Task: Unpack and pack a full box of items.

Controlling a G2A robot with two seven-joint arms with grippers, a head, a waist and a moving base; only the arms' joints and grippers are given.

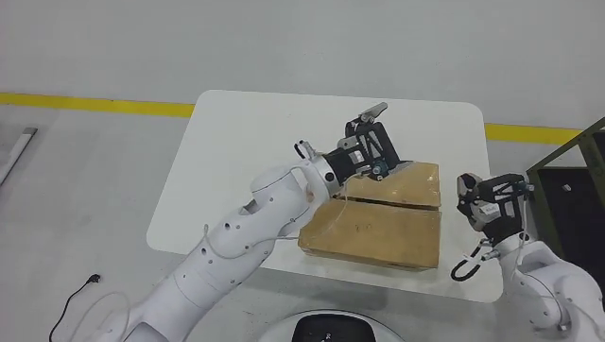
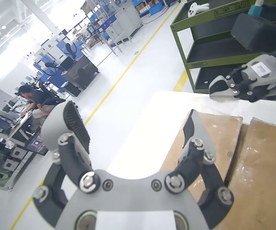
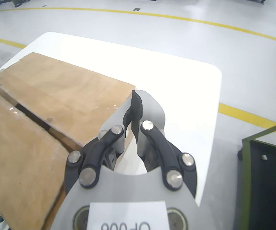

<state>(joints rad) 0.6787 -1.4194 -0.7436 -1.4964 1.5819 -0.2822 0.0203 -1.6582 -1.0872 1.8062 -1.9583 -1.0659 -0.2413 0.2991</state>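
On the white counter (image 1: 236,162) the left gripper (image 2: 130,111) hangs over the middle of the far edge of the closed cardboard box (image 1: 378,233). Its fingers are spread wide and hold nothing. One finger seems to meet the far flap's edge, though contact cannot be made out. The box's long axis and flap seam run left to right. The right gripper (image 3: 134,106), fingers pressed together and empty, sits just beside the box's right end. The left arm looks better placed to lift that flap.

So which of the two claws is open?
The left gripper, over the cardboard box's edge: its fingers spread wide, while the right gripper beside the box is shut.
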